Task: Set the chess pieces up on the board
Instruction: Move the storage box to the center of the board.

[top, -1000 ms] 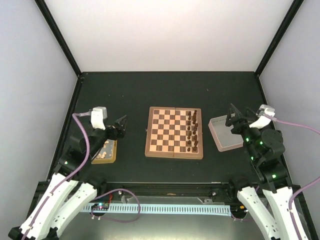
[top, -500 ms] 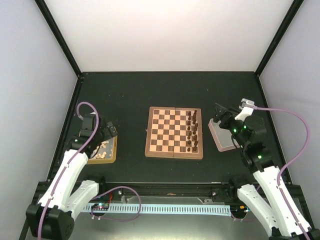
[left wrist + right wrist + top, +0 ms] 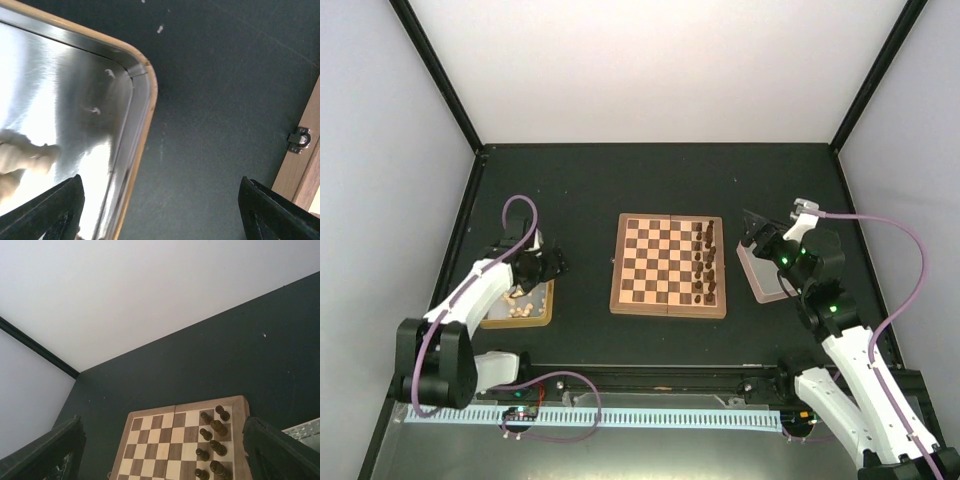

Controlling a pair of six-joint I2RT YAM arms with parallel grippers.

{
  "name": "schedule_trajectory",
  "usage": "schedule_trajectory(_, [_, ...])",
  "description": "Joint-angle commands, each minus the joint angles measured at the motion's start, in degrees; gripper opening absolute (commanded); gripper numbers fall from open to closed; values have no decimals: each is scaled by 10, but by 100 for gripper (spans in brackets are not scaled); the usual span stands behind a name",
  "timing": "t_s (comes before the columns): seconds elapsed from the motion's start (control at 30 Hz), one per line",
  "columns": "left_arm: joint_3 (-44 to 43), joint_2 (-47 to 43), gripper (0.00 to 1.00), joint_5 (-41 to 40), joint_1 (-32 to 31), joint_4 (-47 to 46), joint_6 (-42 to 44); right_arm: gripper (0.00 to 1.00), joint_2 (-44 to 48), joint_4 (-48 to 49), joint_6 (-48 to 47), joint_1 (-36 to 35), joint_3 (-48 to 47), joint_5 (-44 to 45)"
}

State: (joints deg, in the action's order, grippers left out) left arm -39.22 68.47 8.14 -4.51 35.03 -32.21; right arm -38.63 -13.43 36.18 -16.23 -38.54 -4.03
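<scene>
- Surface (image 3: 590, 190): dark and matte; it carries everything listed below.
- Board (image 3: 668, 265): chequered wood, at centre. The two files along its 3 o'clock edge are filled and the files at its 9 o'clock edge are bare.
- Tin (image 3: 520, 322): gold-tan with a mirror-bright floor, at 9 o'clock of the board and well apart from it.
- Tray (image 3: 760, 280): silver-grey, at 3 o'clock of the board, partly under the right arm.
- Left gripper (image 3: 555, 265): hovers over the tin's 2 o'clock corner. Jaws spread wide, holding and touching nothing. This is the nearer arm to the unplaced stock.
- Right gripper (image 3: 752, 228): sits above the tray's far corner and faces the board. Jaws spread wide and empty.
- Dark chessmen (image 3: 703, 262): upright on the board in two columns.
- Cream chessmen (image 3: 525, 310): loose in the tin, toward 7 o'clock of the left jaws. The one in the wrist view (image 3: 20, 155) lies on its side, long axis roughly 9-to-3. Judged next: reach back into the tin and close across that axis.
</scene>
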Motion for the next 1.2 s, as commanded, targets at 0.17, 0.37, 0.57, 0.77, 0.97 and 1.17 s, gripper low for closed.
schedule_trajectory(0.17, [-62,100,79,103,3,-81,-7,87,5,5,-5,4,12,9])
schedule_trajectory(0.37, [-115,160,76,154,0,-117,-10,87,-6,12,-10,3,13,21])
schedule_trajectory(0.57, [-175,224,75,180,-10,-129,-4,87,-30,23,-12,3,9,20])
schedule_trajectory(0.77, [-160,169,73,52,-12,-36,16,87,-47,26,-10,3,2,7])
schedule_trajectory(0.97, [-109,71,62,-138,-12,72,13,87,-65,35,-3,3,4,-22])
schedule_trajectory(1.17, [-63,28,52,-183,-11,93,-15,86,-81,41,7,3,6,-42])
